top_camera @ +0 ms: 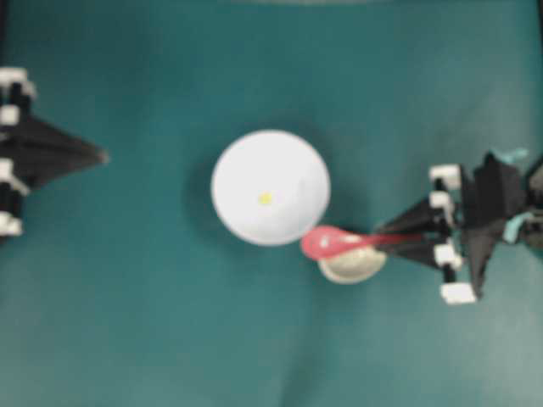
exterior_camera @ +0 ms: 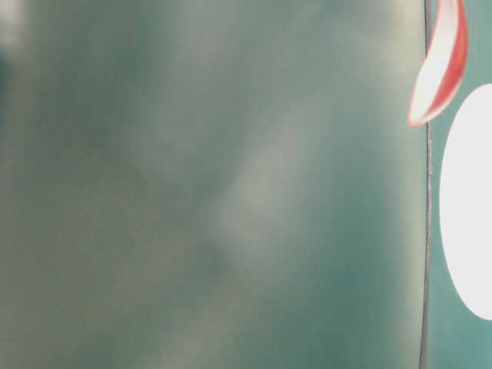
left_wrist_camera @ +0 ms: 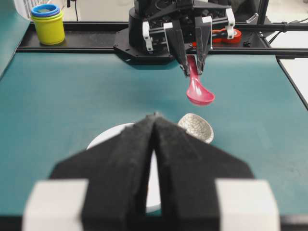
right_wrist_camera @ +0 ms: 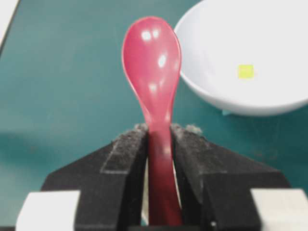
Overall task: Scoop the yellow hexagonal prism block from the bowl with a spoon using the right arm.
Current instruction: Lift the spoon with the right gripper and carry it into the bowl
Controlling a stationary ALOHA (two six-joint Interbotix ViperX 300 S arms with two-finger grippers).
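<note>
A tiny yellow hexagonal prism block [top_camera: 265,198] lies near the middle of the white bowl [top_camera: 288,170]. My right gripper [top_camera: 389,239] is shut on the handle of the pink-red spoon [top_camera: 327,242], whose scoop hangs just outside the bowl's right rim, over the speckled rest. In the right wrist view the spoon [right_wrist_camera: 151,62] points forward from the right gripper [right_wrist_camera: 159,129], with the bowl [right_wrist_camera: 269,38] and block [right_wrist_camera: 245,71] ahead to the right. My left gripper [top_camera: 102,156] is shut and empty at the far left, apart from the bowl.
A speckled off-white spoon rest [top_camera: 352,266] sits on the teal mat beside the bowl, under the spoon. In the left wrist view, stacked yellow and blue cups [left_wrist_camera: 47,21] stand at the far back left, beyond the mat's edge.
</note>
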